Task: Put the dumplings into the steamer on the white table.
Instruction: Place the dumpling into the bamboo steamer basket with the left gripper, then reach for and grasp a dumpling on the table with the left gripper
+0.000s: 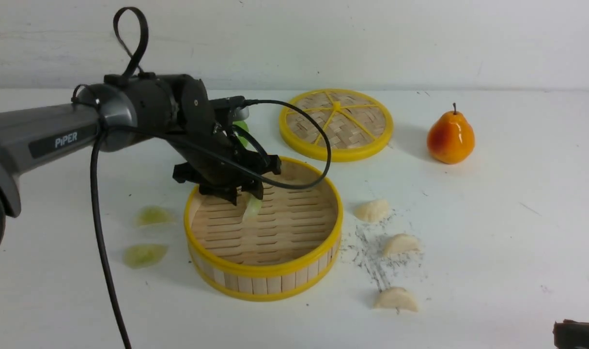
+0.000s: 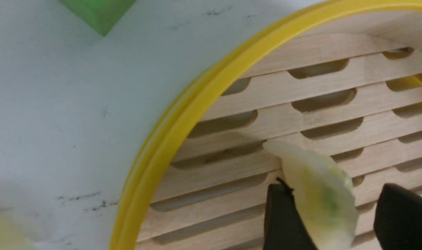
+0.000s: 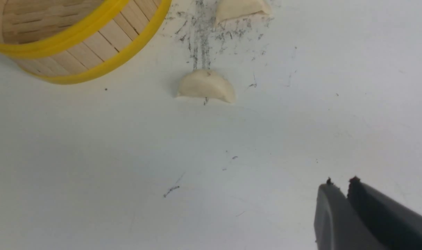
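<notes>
Left wrist view: our left gripper (image 2: pixel 336 198), jaws spread, stands over the steamer (image 2: pixel 183 114), a green dumpling (image 2: pixel 318 201) leaning on one finger, clear of the other. We judge a straight lift best, lest it cling. Seen from the front, it is toward ten o'clock of the floor's centre.

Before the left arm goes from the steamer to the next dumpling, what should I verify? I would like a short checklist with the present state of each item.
1. Left gripper jaws apart: ok.
2. Green dumpling between the jaws is inside the steamer rim: ok.
3. This dumpling is free of the fingers: cannot tell, it seems to lean on one.
4. Other green dumplings lie uncovered on the white table: ok.
5. Right gripper is shut and away from the steamer: ok.
</notes>
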You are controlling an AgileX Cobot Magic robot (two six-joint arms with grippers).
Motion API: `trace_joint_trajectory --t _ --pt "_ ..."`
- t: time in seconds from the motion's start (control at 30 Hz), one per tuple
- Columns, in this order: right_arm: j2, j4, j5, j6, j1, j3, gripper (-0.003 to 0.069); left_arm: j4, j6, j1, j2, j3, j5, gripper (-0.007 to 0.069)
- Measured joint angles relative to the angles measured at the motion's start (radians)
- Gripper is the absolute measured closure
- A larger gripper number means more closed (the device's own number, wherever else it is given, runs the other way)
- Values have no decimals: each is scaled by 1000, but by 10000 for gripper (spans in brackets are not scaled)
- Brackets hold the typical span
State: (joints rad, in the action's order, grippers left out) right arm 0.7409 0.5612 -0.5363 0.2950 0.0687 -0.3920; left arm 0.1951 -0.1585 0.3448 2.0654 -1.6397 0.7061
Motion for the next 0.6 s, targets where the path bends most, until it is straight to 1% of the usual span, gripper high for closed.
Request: trace_joint_trajectory --t 0.03,0.07,0.13,0.23,0.3,0.33,0.4,0.43,0.5,0.57,0.6 --pt "0 0 -1 1 0 0 591 -46 -1 0 -25 -35 73 257" --pt "0 0 -1 1 0 0 589 -65 -7 0 -43 -48 104 258" --pt "0 0 -4 1 0 0 587 -143 -36 0 -98 -65 156 266" --pt "0 0 -8 1 0 0 584 -265 -116 -17 -201 -77 245 289" --pt "0 0 -8 1 0 0 583 -296 -126 -35 -228 -77 290 296" --pt "0 0 -9 1 0 0 582 -319 -128 -63 -245 -76 347 306" --pt "0 0 -10 1 0 0 580 -325 -121 -95 -251 -62 382 315" --pt "0 0 -16 1 0 0 580 -314 -107 -134 -254 -22 399 326" --pt "0 0 -20 3 0 0 579 -277 -83 -171 -256 48 387 340" --pt "0 0 -23 4 0 0 579 -241 -46 -188 -259 113 368 351" --pt "0 0 -26 10 0 0 579 -212 10 -192 -260 175 337 358"
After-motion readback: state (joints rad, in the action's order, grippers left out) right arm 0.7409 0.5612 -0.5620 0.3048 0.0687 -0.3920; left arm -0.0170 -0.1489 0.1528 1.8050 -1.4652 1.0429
